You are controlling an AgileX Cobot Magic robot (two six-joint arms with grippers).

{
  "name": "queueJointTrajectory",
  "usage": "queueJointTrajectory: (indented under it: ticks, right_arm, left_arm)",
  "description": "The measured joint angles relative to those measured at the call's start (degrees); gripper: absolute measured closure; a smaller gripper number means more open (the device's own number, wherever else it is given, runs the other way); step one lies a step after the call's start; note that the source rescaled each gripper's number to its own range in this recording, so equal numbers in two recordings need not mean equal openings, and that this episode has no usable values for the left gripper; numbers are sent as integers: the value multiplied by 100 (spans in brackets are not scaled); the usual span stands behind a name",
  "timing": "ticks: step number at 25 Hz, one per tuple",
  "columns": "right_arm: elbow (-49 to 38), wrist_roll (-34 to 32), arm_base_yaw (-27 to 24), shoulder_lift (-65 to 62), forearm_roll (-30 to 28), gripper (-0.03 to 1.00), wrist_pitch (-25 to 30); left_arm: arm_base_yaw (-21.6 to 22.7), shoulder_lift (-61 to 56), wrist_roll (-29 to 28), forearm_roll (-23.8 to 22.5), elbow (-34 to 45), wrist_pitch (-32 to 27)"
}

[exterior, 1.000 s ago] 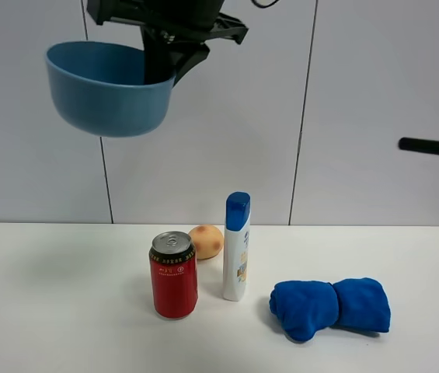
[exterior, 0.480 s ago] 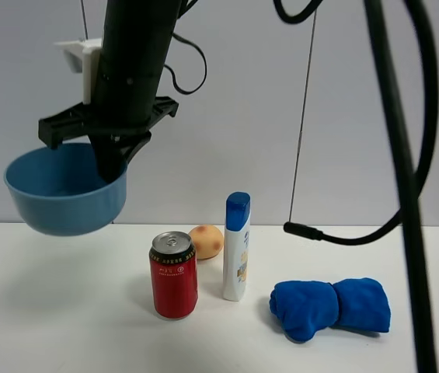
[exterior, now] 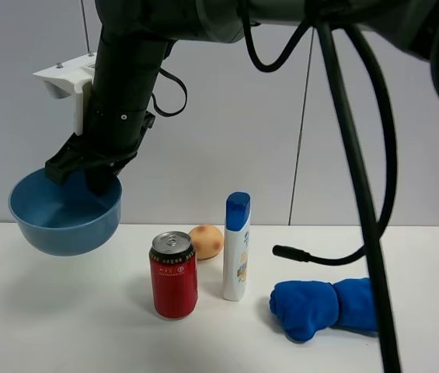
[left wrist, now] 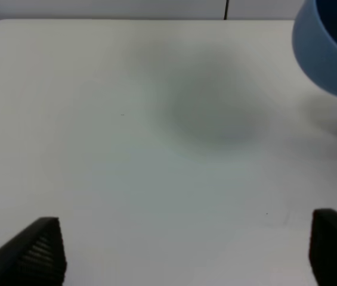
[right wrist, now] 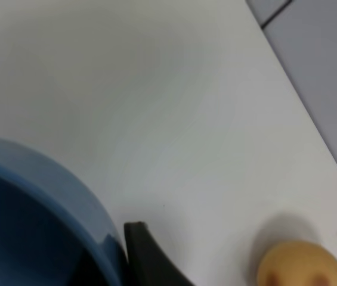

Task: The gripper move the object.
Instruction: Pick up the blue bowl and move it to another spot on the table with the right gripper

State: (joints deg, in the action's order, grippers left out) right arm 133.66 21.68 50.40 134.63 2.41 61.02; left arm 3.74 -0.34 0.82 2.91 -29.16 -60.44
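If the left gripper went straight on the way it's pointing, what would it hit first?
Most likely the bare white table; the blue bowl hangs off to one side of that line.

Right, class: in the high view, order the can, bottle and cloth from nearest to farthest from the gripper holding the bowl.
From the right gripper, holding the bowl:
1. The red can, just right of the bowl.
2. The white bottle, centre.
3. The blue cloth, far right.
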Motion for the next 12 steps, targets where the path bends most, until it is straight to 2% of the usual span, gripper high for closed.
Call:
queueJointTrajectory:
  ticks: [12]
  right_arm:
    - [0,423,77,754,-14,97,-161]
  left_arm:
    - [0,0,0,0,0,0]
